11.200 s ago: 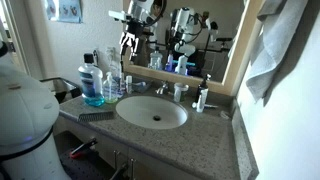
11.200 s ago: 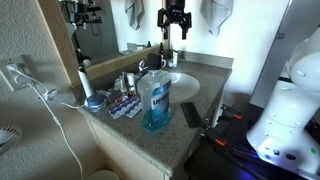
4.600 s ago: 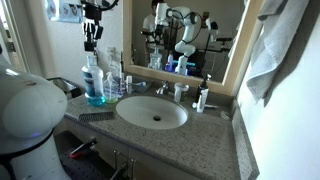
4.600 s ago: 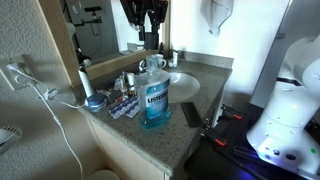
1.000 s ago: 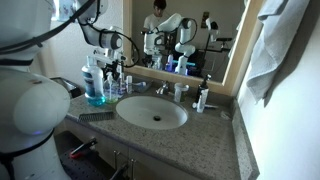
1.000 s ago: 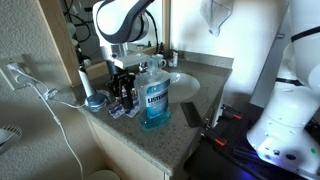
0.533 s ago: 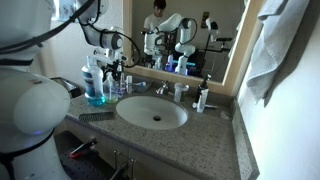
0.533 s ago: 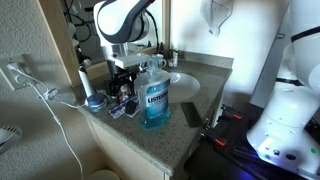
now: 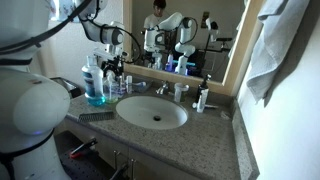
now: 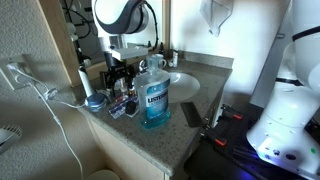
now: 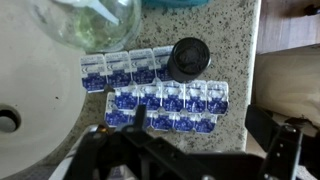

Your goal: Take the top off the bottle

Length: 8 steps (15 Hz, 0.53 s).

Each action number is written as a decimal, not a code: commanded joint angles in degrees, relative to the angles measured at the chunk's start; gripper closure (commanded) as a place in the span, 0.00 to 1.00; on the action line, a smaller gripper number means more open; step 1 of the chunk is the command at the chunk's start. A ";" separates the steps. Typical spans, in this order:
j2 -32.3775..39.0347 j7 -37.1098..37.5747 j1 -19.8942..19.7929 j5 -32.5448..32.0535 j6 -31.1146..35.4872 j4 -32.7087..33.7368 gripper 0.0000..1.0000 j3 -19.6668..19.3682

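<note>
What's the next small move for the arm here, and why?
Probably raise the gripper and shift it over the top: it sits low beside the bottle, above the blue blister packs, and the top is still on.

bottle [image 10: 152, 120] label [image 10: 157, 99] legible: Listerine

Sink [image 9: 152, 112], mirror [image 9: 225, 30], blue blister packs [image 11: 160, 95]
</note>
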 commanded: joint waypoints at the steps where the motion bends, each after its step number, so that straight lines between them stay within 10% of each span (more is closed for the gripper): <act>1: -4.93 1.12 0.31 0.08 -5.41 1.20 0.00 -0.02; 8: -14.40 5.31 0.65 -1.70 -15.09 4.24 0.00 0.69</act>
